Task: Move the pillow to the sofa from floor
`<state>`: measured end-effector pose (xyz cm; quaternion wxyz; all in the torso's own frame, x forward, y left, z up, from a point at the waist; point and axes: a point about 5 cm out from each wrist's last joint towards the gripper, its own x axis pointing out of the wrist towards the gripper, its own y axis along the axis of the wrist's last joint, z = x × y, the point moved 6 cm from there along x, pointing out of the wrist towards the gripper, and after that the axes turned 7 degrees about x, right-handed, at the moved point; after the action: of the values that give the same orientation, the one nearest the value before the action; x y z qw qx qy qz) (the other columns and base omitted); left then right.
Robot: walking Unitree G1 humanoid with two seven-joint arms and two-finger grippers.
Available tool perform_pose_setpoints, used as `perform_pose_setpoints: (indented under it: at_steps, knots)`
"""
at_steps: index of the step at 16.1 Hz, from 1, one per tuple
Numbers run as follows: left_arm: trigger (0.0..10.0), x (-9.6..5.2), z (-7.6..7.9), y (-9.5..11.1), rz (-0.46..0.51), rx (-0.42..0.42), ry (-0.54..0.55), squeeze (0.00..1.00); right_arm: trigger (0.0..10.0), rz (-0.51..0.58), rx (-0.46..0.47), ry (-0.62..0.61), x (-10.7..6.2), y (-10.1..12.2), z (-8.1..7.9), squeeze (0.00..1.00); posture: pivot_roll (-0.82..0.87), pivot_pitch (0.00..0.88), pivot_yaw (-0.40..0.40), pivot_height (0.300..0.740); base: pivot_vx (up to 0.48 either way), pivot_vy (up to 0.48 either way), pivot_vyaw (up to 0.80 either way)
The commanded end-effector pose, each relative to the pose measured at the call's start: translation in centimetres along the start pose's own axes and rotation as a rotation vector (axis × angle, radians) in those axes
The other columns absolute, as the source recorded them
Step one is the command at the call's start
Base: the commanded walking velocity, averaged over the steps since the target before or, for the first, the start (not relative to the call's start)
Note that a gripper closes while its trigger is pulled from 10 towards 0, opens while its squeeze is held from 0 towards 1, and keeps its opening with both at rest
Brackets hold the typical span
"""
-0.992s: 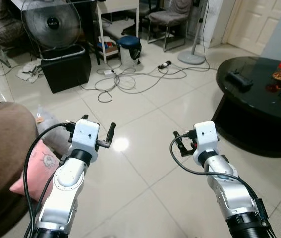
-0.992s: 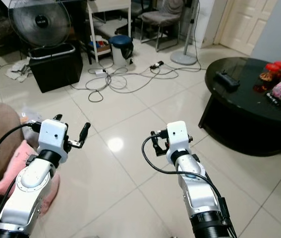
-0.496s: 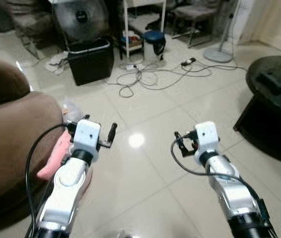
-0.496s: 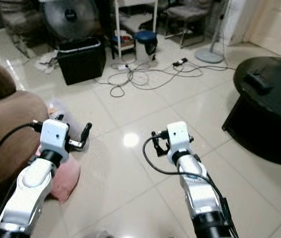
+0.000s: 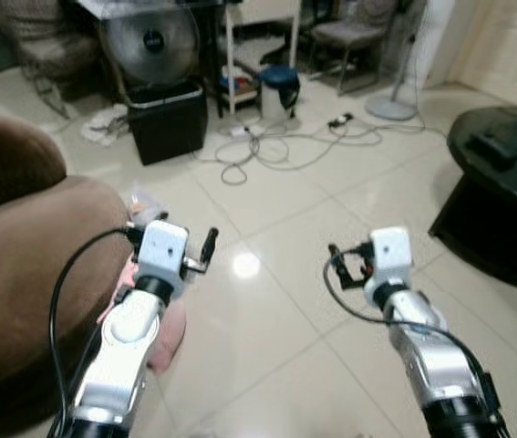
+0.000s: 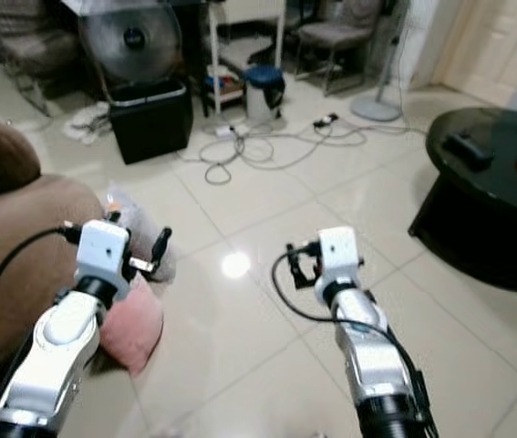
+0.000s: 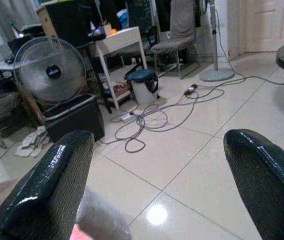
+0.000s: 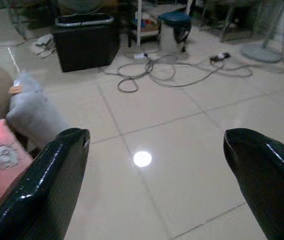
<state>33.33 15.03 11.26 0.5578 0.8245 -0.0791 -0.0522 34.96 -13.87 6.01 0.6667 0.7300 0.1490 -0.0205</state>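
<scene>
Pink pillow (image 6: 135, 333) lies on the tiled floor (image 6: 240, 347), tucked against the front of the brown sofa (image 6: 7, 246), with a grey pillow (image 8: 34, 117) just beyond it. My left gripper (image 6: 139, 255) hovers above the pink one, fingers spread wide, holding nothing. My right gripper (image 6: 302, 265) is raised over bare tile, fingers also wide apart and empty. Farther off I note a fan (image 5: 147, 41), black box (image 5: 165, 120), tangled cables (image 5: 276, 146) and a dark round table (image 6: 486, 196).

Two silver arms with white wrist boxes, looping black cables (glossy black claw fingers (image 7: 51, 190))
</scene>
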Motion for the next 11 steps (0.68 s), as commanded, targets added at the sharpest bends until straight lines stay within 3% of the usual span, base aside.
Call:
perform_pose_setpoints:
  at_steps: [1,11]
  knots:
    - [10.0,0.14,-0.05,0.09,0.002,0.008,-0.004,0.0,10.0,0.013,0.007,0.018,0.1,0.53,-0.48,0.0,0.05,0.0,0.019,0.74,0.0,0.322,0.0]
    - [10.0,0.18,0.11,0.07,0.002,0.01,-0.015,0.0,10.0,0.023,-0.031,-0.001,-0.1,0.63,-0.05,0.0,0.05,0.0,0.025,0.74,0.0,0.321,0.0]
